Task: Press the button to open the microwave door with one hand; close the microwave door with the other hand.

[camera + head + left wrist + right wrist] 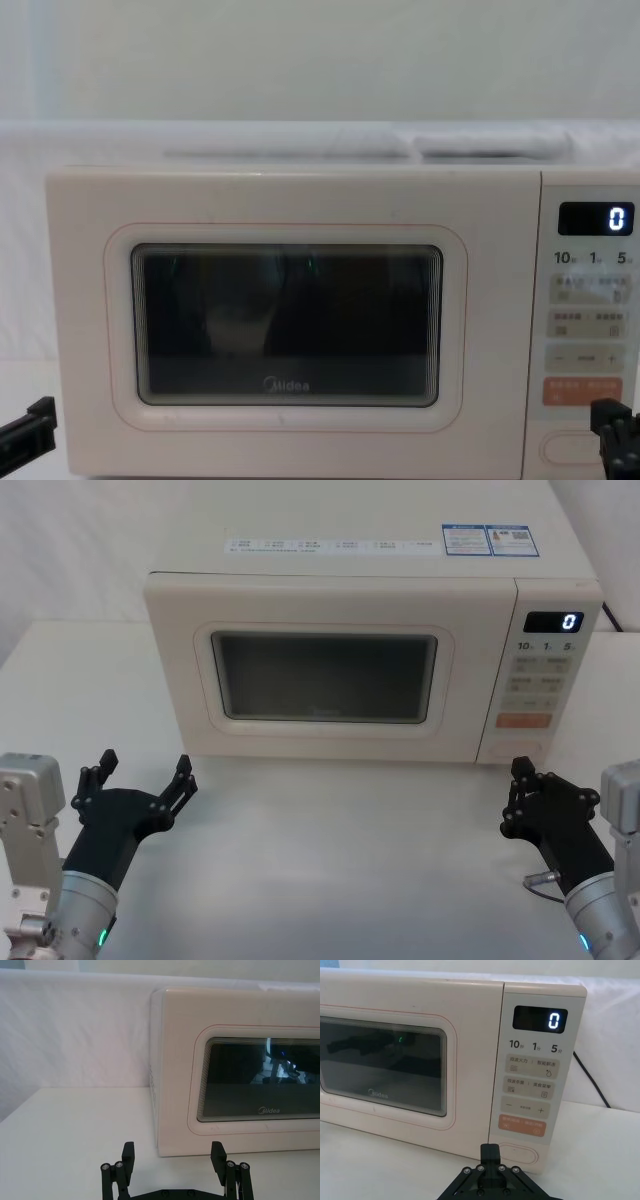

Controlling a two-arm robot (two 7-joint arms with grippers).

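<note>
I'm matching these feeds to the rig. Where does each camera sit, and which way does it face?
Head: high, looking down at the microwave door; left gripper open, right gripper shut.
Chest: low, facing the door head-on; gripper tips at both lower corners.
Left wrist: faces the door's left end.
Right wrist: faces the button.
All share the door.

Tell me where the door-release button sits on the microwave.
The button is at the bottom of the control panel, on the microwave's right side, directly under the orange key; the right claw is just in front of it.
</note>
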